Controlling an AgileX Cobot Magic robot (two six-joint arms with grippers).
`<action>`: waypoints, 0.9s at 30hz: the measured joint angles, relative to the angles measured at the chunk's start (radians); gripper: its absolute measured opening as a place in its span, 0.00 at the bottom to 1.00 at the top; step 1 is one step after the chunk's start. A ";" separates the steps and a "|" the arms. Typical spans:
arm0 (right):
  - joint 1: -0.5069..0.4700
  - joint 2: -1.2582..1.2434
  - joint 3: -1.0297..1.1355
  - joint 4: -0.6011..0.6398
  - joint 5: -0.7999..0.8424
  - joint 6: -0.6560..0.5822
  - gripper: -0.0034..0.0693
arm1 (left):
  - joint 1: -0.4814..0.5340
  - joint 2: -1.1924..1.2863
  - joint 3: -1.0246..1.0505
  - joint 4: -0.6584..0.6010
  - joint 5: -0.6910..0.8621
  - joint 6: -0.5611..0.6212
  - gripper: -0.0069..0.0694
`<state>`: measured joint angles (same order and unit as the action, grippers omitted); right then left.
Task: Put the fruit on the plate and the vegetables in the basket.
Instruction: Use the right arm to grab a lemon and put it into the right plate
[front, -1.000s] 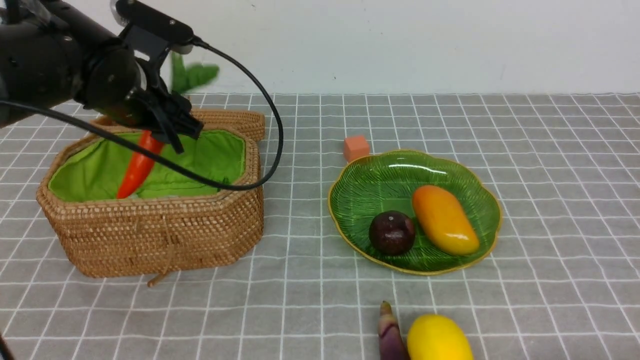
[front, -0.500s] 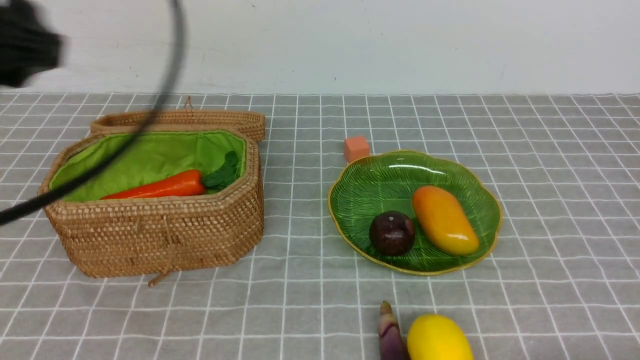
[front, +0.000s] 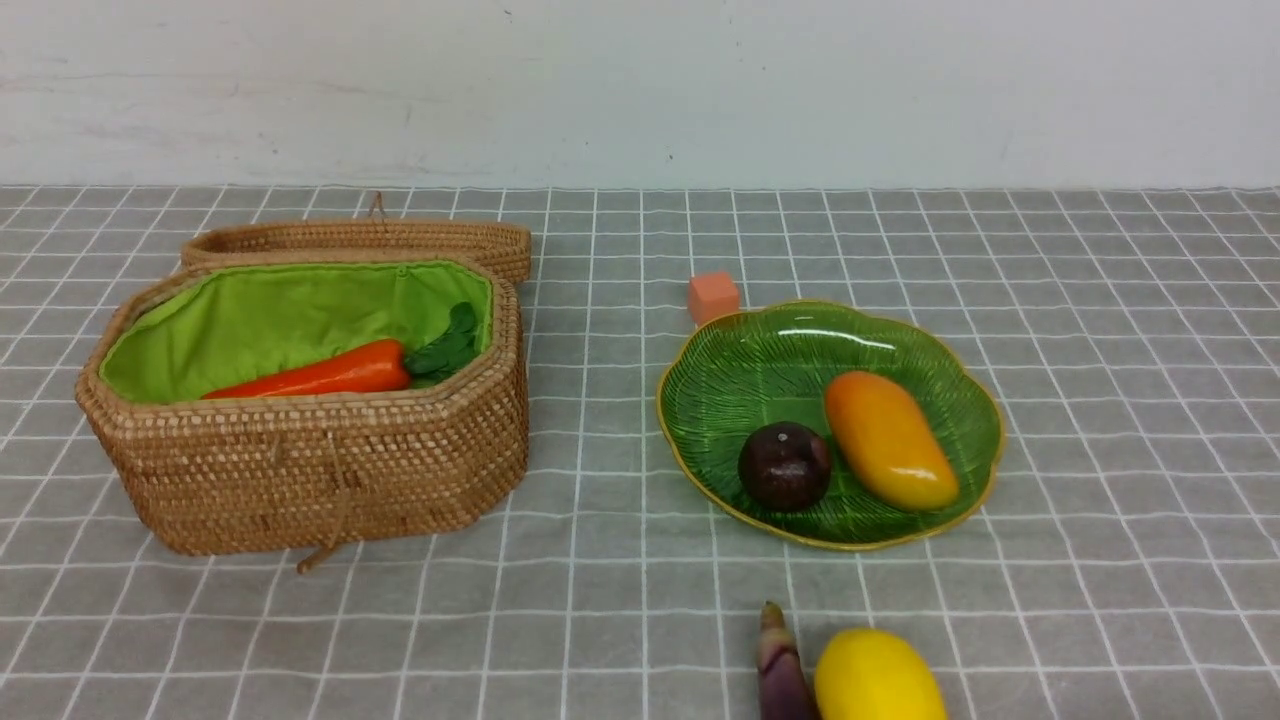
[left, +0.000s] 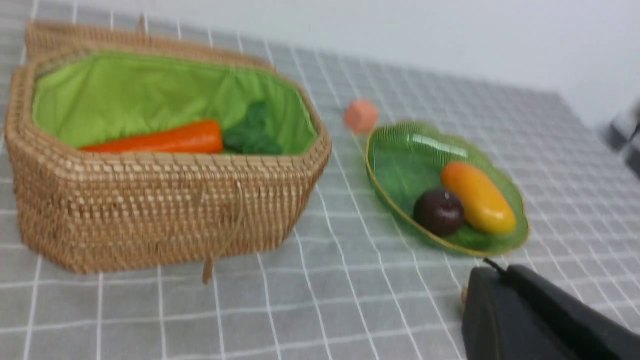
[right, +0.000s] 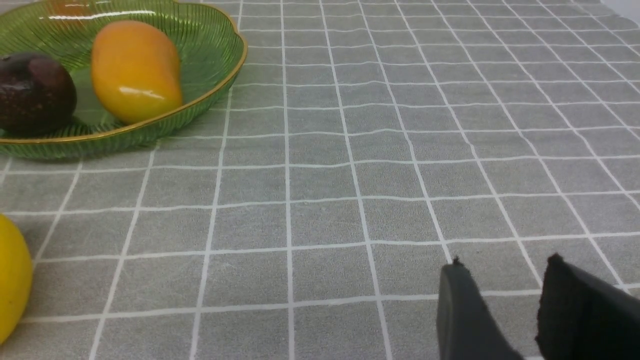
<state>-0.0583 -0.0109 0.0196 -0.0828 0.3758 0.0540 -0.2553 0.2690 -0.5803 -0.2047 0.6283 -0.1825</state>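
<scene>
Both grippers empty, seen only from the wrist cameras.
Left gripper: jaws pressed together on nothing, view blurred. Right gripper: low over the cloth, jaws partly apart, nothing between. Carrot lies flat in the basket, long axis left–right, leaves to the right. Mango and plum on the plate, the mango running far-left to near-right. Lemon and eggplant lie on the cloth at the near edge, both cut off, with the eggplant's tip pointing away.

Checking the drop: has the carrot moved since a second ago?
Yes. The carrot tipped down from steep, leaves up, to lying flat inside the basket, leaves toward its right wall.
</scene>
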 joint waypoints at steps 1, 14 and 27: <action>0.000 0.000 0.000 0.000 0.000 0.000 0.38 | 0.000 -0.006 0.007 0.000 -0.009 0.000 0.07; 0.000 0.000 0.000 0.000 0.000 0.000 0.38 | -0.003 -0.003 0.317 0.149 -0.443 0.000 0.07; 0.000 0.000 0.000 0.000 0.000 0.000 0.38 | 0.077 -0.277 0.595 0.237 -0.567 0.000 0.07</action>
<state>-0.0583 -0.0109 0.0196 -0.0828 0.3758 0.0540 -0.1787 -0.0076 0.0144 0.0325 0.0616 -0.1825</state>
